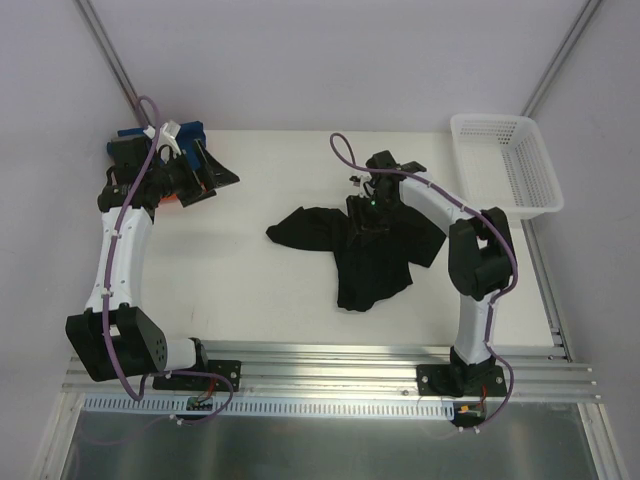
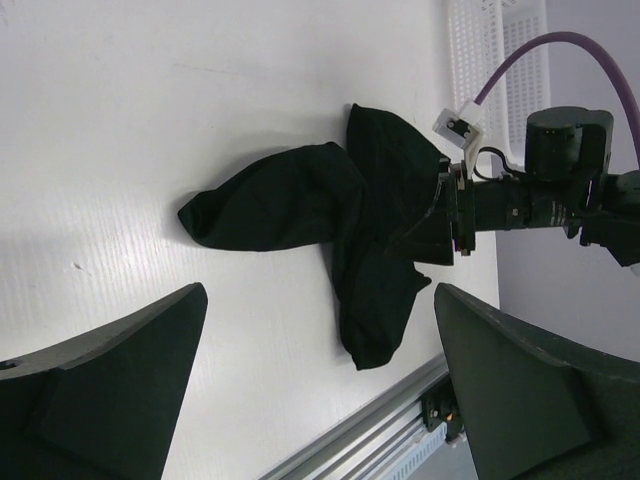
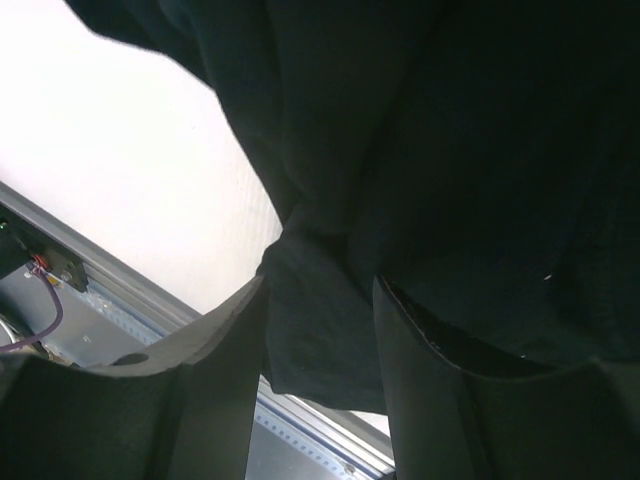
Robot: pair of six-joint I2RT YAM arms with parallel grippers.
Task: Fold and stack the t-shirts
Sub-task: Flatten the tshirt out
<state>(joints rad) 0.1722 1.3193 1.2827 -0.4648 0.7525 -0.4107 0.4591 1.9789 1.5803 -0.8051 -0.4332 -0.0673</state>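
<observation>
Plain black t-shirt (image 1: 372,268); white mesh basket (image 1: 492,119)

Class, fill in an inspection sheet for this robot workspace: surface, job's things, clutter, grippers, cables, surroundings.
Surface: white table.
Job's things: black t-shirt crumpled mid-table, not folded; blue t-shirt and orange t-shirt at the far left corner, mostly hidden by the left arm.
Clutter: white basket at the far right corner, nothing seen inside.
Grippers: left gripper open, holding nothing; right gripper closing on a fold of the black t-shirt.
Cables: a purple cable runs along each arm, looping free.
Surroundings: pale walls; metal rail at the near edge.
</observation>
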